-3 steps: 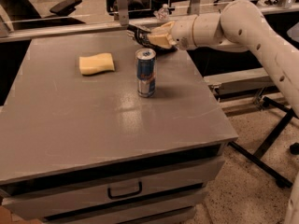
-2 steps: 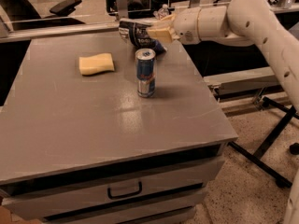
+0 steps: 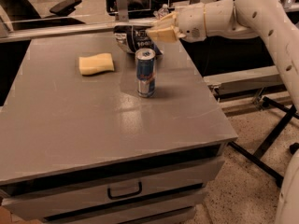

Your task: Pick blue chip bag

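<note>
The hand (image 3: pixel 153 33) reaches in just behind the drink can (image 3: pixel 145 72), closed on the upper right edge of the blue chip bag (image 3: pixel 131 40), probably because crinkly, glossy foil pinches best there. Left of the can, a soft yellow sponge (image 3: pixel 96 63) lies on the smooth grey tabletop (image 3: pixel 93 125)

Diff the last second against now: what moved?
The gripper moved up and slightly right in view, and the crinkly dark-blue chip bag at it swung left along the far edge of the grey table; whether the bag is gripped or lifted is unclear. The yellow sponge and the blue-and-silver drink can stayed put.
</note>
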Controlling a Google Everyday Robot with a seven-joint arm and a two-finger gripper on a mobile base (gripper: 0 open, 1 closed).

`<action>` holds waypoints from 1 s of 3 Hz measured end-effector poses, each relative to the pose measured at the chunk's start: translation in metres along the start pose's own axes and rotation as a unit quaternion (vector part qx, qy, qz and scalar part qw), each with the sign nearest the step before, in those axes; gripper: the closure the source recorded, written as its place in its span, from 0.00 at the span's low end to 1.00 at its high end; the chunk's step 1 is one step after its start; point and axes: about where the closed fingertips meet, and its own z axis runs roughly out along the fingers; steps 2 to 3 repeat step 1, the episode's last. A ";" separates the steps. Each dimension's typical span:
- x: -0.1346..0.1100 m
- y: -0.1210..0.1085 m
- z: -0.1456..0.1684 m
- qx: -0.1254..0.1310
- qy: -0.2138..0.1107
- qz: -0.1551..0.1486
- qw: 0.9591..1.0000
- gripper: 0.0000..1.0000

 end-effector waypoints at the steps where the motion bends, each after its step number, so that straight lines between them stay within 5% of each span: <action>1: 0.000 0.000 0.000 0.000 0.000 0.000 1.000 1.00; 3: 0.000 0.000 0.000 0.000 0.000 0.000 1.000 1.00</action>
